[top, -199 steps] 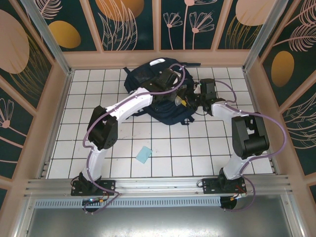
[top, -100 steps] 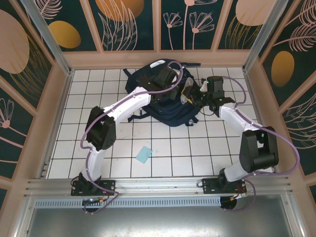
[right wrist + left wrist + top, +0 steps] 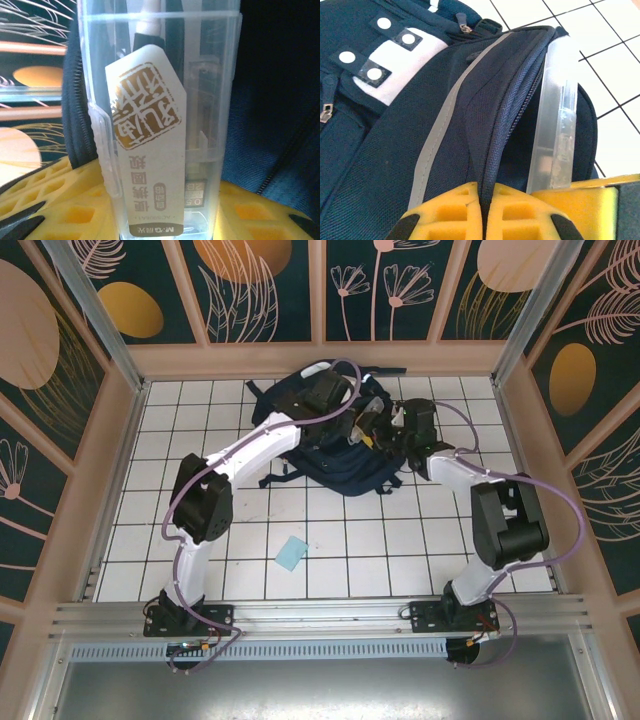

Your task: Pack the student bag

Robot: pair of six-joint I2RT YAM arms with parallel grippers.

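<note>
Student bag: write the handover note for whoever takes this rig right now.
Left claw: shut on the zipper edge of the student bag, holding its mouth open.
Right claw: shut on a clear plastic box with a label and pen-like contents inside.
Position: the bag lies at the far middle of the tiled table. The box stands at the open mouth, seemingly partly in.
Done: mouth open, box brought to it.
Left: push the box fully in and release. Probably pack the light-blue flat item lying on the tiles, then close the bag.

A paper label (image 3: 145,125) inside the clear case (image 3: 212,75) bears a brown seal of Chinese characters, a column of Chinese print and, upside down, the M&G mark.
</note>
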